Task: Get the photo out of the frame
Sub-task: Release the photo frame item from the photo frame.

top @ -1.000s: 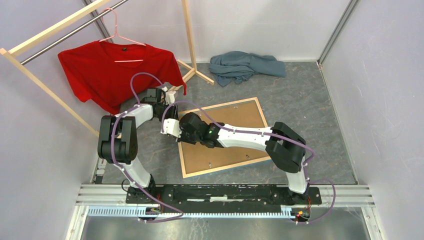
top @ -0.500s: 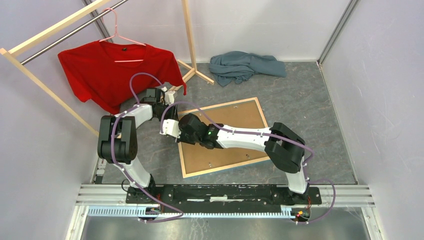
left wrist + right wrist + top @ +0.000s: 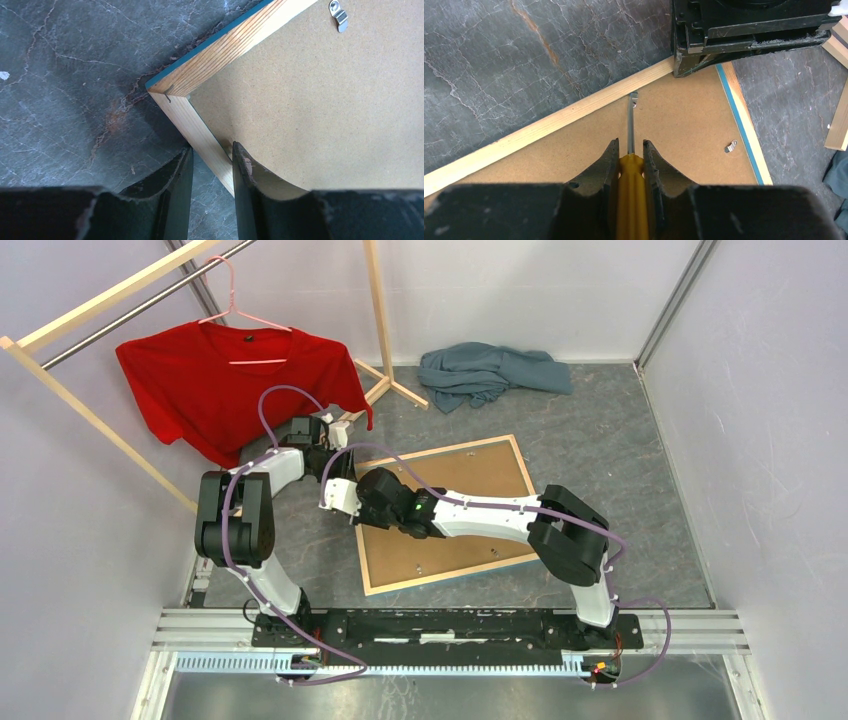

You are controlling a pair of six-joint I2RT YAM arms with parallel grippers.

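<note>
Seen from above, the frame [image 3: 450, 573] lies flat and back-up at the centre of the grey, veined, stone-look table [image 3: 620, 440]. It is a thin rectangle of pale wood rails around a matt brown backing board [image 3: 470, 480], with a sliver of blue along its lower edge. The left arm [image 3: 270, 468] reaches to the frame's upper left corner. The right arm [image 3: 500, 515] stretches across the board toward its left rail. Neither pair of jaws can be made out here. At upper left a red T-shirt [image 3: 235, 390] hangs on a pink hanger [image 3: 245, 320] from a wooden rack [image 3: 110, 295], and a crumpled grey-blue cloth [image 3: 490, 370] lies at upper centre. The photo shows in no view, only the board's back.

The left wrist view is close enough to show the grip. The left jaws are clenched on the frame's wood rail just below the jointed corner at picture centre. One dark, scuffed finger [image 3: 175, 185] is on the outer side over the table, the other on the inner side over the fibrous board. Grain lines run along the rails, and a teal-blue front edge shows under the upper rail. A small metal turn clip [image 3: 340, 16] sits on the board at upper right.

Only the right wrist view shows the tool. The right jaws grasp the amber handle of a screwdriver [image 3: 630, 200]. Its thin steel shaft points up the picture to a rail clip [image 3: 633, 98] at the rail's inner edge; whether the tip touches it I cannot tell. A side clip [image 3: 730, 146] lies at right near the blue strip. The left arm's black housing fills the upper right, over the corner.
</note>
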